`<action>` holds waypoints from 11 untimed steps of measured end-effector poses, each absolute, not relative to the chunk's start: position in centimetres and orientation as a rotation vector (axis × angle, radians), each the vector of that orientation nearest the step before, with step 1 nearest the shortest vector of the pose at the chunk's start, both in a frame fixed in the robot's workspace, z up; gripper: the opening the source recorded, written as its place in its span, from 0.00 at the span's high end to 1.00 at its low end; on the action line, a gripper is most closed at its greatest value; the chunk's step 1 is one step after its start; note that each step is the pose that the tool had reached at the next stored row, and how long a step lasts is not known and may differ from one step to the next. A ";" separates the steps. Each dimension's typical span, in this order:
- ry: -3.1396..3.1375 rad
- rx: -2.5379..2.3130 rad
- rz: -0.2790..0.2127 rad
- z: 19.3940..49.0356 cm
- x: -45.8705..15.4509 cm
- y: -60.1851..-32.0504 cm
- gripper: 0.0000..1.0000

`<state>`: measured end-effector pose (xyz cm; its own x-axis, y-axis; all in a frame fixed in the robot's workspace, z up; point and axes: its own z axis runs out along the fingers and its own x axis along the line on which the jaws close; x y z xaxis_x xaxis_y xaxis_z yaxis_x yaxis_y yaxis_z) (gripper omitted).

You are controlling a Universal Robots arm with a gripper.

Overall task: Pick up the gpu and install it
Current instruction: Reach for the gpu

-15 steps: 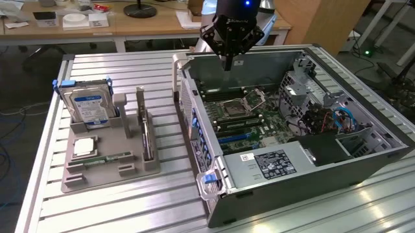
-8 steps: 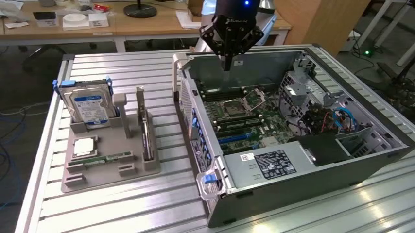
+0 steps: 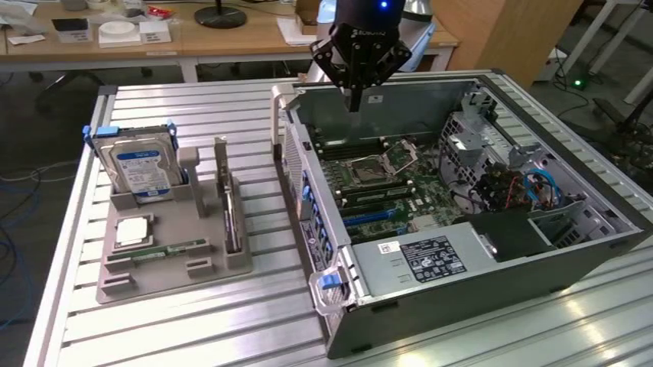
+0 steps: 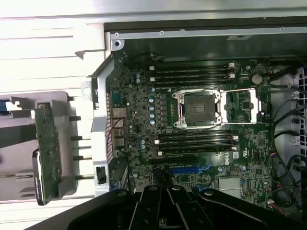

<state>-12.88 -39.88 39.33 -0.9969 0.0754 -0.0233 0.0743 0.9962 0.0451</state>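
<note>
Black tool (image 3: 355, 104) is hanging over the far end of the open dark-grey pc case (image 3: 490, 298), fingers pointing straight down and pinched fully together, nothing betw. them, so it's carrying nothing. The wrist cam is looking down into the case at the green motherboard (image 4: 144, 120). The square silver-framed cpu socket (image 4: 199, 109) is sitting open mid-board, w/ long black memory slots (image 4: 192, 74) running along both sides of it. Now the gpu (image 3: 231, 200), the thin flat dark card: it's sitting well apart from the tool, not in the case. It's standing on its long edge in a narrow slot of the grey plastic holder tray (image 3: 189, 222), on the tray's side nearest the case. That's just to the exterior view's left of the case wall. Nothing is touching the card except the tray. Sharing that tray, the thick silver hard drive w/ blue label (image 3: 141, 170) is standing upright further to the exterior view's left. The small square silver cpu chip (image 3: 133, 229) is lying flat below it in that view. The narrow green memory stick (image 3: 168, 249) is standing on its long edge just beside the chip. Tray and case are both resting on the slatted aluminium counter (image 3: 204, 329), side by side, w/ a strip of bare slats showing betw. them.
</note>
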 end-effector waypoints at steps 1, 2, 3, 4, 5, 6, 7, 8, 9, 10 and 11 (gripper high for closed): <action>3.114 0.117 0.069 39.3 -12.9 -39.9 0.90; 3.114 0.117 0.069 39.3 -13.0 -39.9 0.90; 3.114 0.117 0.069 39.3 -13.0 -39.9 0.90; 3.114 0.117 0.069 39.3 -13.1 -39.9 0.90; 3.114 0.117 0.069 39.3 -13.2 -39.9 0.90; 3.114 0.117 0.069 39.3 -13.2 -39.9 0.90; 3.114 0.117 0.069 39.3 -13.3 -39.9 0.90; 3.114 0.117 0.069 39.3 -13.3 -39.9 0.90; 3.114 0.117 0.069 39.3 -13.4 -39.9 0.90; 3.114 0.117 0.069 39.3 -13.4 -39.9 0.90; 3.114 0.117 0.069 39.3 -13.5 -39.9 0.90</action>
